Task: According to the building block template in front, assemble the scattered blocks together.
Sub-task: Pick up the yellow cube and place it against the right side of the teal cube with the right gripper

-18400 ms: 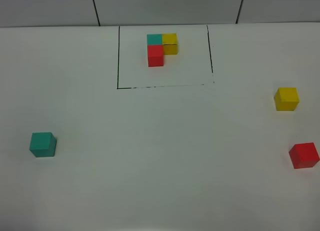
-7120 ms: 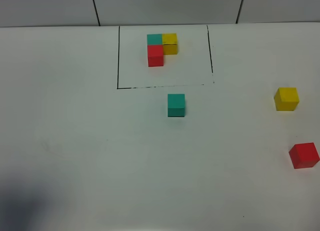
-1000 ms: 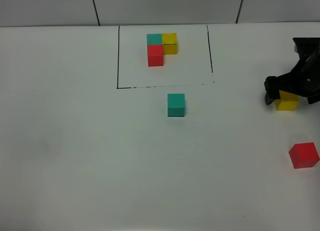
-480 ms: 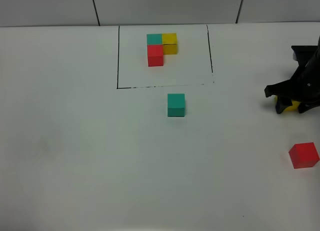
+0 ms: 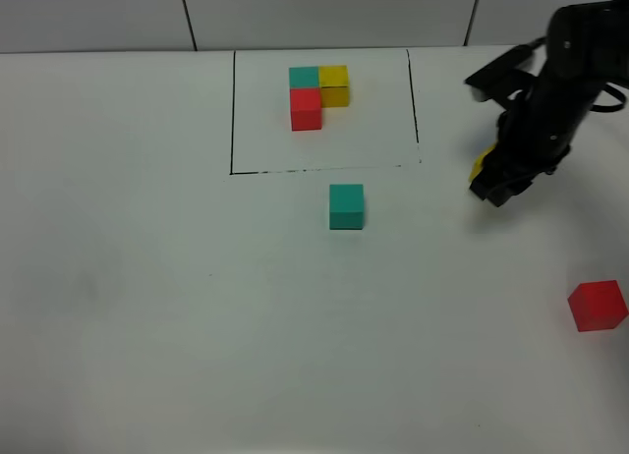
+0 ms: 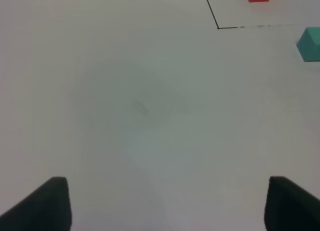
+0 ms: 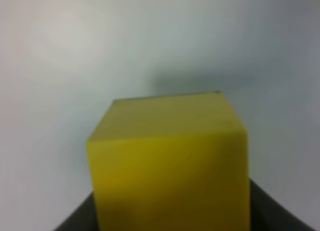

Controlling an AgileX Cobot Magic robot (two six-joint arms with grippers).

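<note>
the left fingers (image 6: 50,206) stand wide apart over the bare desk (image 6: 150,116) and hold nothing. nearest, at the right side, lies the red block (image 5: 597,306). further in, near the middle, sits the teal block (image 5: 345,205), just in front of the black outline (image 5: 314,170). to its right, the right fingers (image 5: 494,187) are closed on the yellow block (image 5: 480,165). the template (image 5: 316,92) is farthest, inside the outline.

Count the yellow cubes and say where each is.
2. One yellow cube is part of the framed template; the loose yellow cube is clamped in the right gripper, right of the frame.
</note>
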